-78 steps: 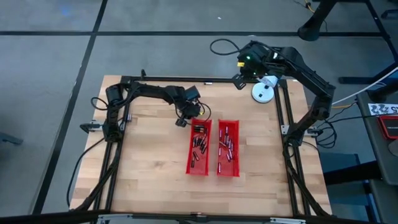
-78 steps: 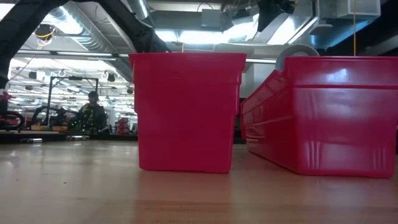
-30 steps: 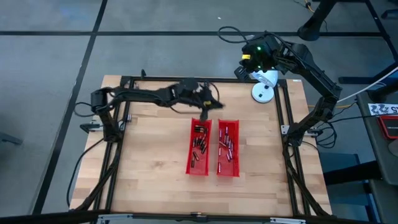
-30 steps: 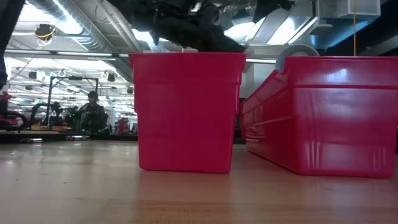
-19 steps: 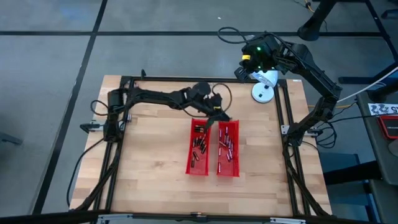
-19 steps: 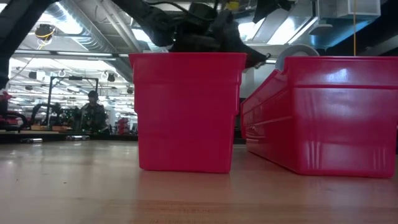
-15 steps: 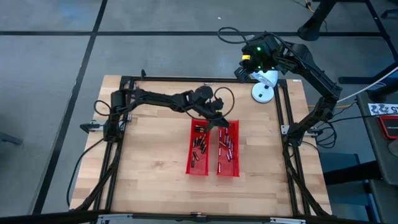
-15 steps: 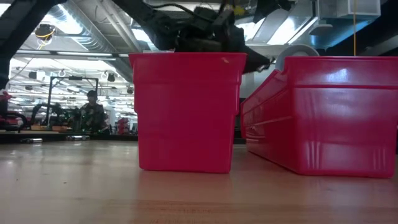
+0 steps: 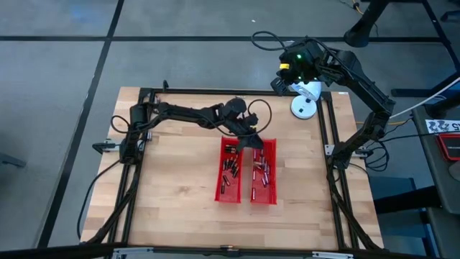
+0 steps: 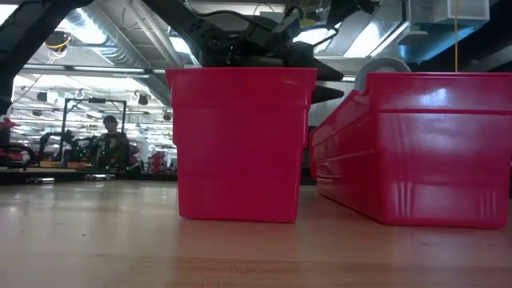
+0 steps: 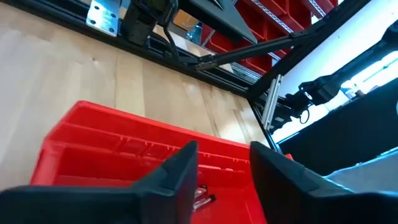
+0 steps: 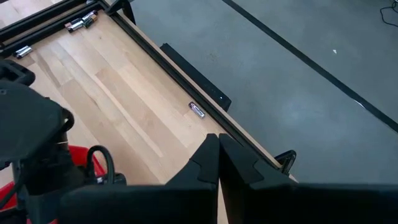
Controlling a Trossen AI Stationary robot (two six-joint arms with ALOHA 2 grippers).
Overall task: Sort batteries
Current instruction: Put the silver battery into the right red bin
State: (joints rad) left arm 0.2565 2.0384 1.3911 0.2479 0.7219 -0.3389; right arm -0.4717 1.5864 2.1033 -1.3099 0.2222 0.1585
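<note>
Now left end effector (image 9: 253, 141) hangs over far end of right red tray (image 9: 272, 188), having swung across from left tray (image 9: 218, 188) within last second; fingers (image 11: 180, 171) parted, nothing visible between them, so cell likely just dropped. Batteries (image 9: 260, 169) lie scattered in both trays; a few visible beneath fingers in wrist view. Right end effector (image 9: 282, 80) clenched, parked above far desk edge near white disc (image 9: 303, 107). Trays sit close together, walls tall: little room between. Desk (image 9: 172, 180) open on both sides; black frame rails border it.
</note>
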